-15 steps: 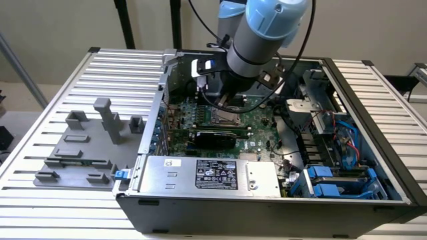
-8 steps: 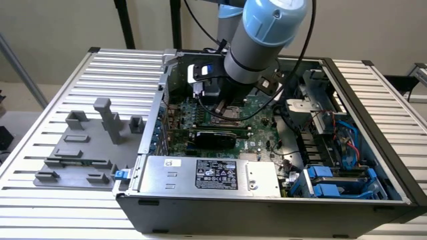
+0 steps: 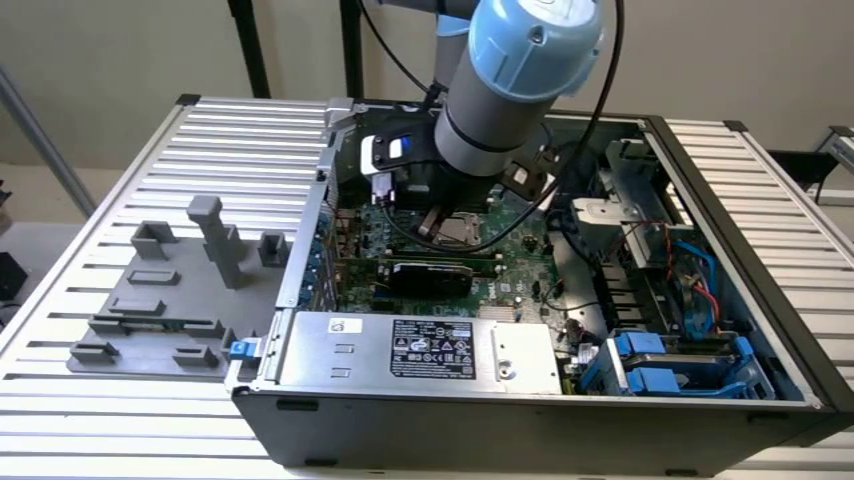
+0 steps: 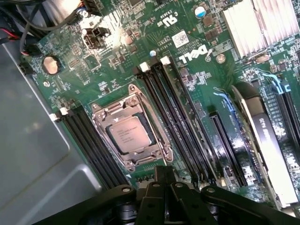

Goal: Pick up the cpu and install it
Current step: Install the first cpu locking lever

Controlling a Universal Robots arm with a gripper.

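One open computer case (image 3: 534, 400) lay on the slatted bench (image 3: 120, 420), and inside it we saw the green motherboard (image 4: 117, 61). The cpu (image 4: 127, 133) sat flat in its metal-framed socket (image 4: 133, 161), with black memory slots (image 4: 178, 122) just beside it on both sides. A finned heatsink (image 4: 253, 26) stood well apart. The claw (image 4: 164, 180) hung above the socket, fingers closed together and holding nothing. Grey fixture blocks (image 3: 174, 290) rested on the bench at the exterior view's left.
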